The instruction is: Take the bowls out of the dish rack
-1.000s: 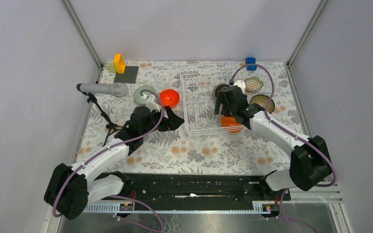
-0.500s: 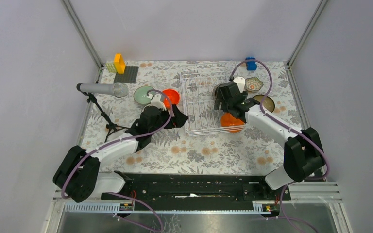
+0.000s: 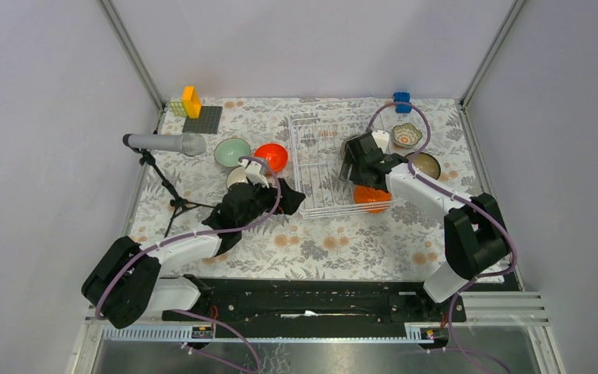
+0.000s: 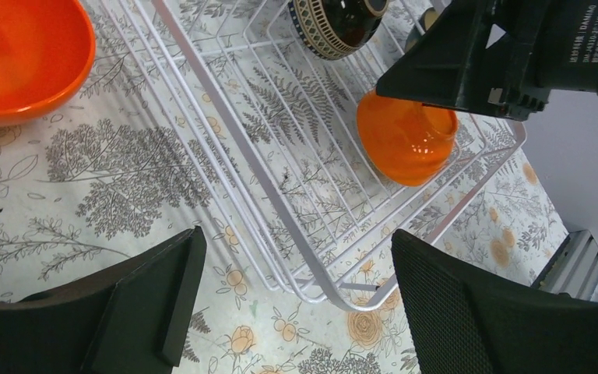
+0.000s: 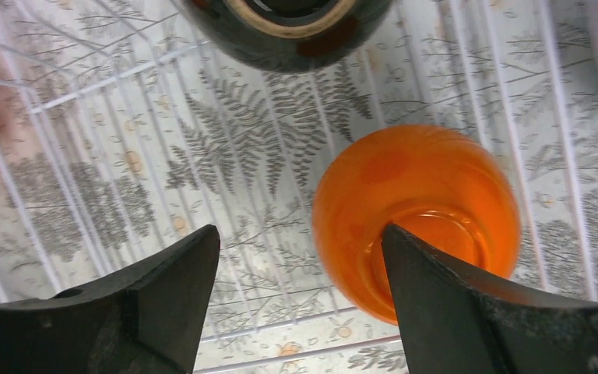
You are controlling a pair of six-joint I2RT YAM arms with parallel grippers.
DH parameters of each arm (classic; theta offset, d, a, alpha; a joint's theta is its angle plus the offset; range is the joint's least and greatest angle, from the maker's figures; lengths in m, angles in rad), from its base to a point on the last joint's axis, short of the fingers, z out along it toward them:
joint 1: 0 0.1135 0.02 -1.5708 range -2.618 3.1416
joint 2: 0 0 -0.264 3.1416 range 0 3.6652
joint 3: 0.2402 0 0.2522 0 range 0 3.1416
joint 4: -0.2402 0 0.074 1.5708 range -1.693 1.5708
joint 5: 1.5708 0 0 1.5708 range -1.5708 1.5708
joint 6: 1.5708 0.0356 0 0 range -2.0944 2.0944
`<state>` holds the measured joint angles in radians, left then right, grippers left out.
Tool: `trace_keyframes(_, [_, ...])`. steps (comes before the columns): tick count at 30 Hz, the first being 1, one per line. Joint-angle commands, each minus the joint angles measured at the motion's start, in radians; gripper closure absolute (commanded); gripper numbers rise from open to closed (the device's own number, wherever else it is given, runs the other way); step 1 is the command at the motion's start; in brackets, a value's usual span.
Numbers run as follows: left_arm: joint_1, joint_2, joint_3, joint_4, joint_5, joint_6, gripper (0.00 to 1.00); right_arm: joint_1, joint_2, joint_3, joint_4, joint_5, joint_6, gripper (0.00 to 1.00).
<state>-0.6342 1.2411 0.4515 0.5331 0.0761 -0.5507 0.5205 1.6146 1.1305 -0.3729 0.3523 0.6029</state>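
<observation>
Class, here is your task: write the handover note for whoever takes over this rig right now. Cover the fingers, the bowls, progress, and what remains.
Left gripper: fingers open, empty, at the dish rack's near-left corner.
Right gripper: fingers open, empty, low over the rack floor.
In the rack: orange bowl by the right gripper, dark bowl farther back.
Already out: mint green bowl and second orange bowl to the rack's left; patterned bowl and olive-brown bowl to its right.
Left to do: lift out the two racked bowls.
</observation>
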Motion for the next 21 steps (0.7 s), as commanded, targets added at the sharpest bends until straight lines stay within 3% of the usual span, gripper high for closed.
trace_keyframes(1, [-0.004, 0.012, -0.002, 0.141, 0.047, 0.03, 0.06, -0.005, 0.011, 0.013, 0.041, -0.177, 0.078, 0.18])
trace_keyframes(9, [-0.005, 0.029, -0.043, 0.214, 0.065, 0.041, 0.08, -0.004, 0.087, -0.047, 0.254, -0.502, 0.025, 0.16])
trace_keyframes(12, [-0.005, 0.005, -0.069, 0.238, 0.062, 0.049, 0.08, -0.005, 0.047, -0.111, 0.394, -0.605, 0.024, 0.15])
trace_keyframes(15, [-0.005, -0.001, -0.069, 0.234, 0.062, 0.056, 0.08, -0.004, -0.031, -0.155, 0.421, -0.602, 0.009, 0.13])
trace_keyframes(21, [-0.005, 0.0, -0.061, 0.22, 0.065, 0.071, 0.08, -0.004, -0.19, -0.164, 0.252, -0.477, -0.045, 0.08])
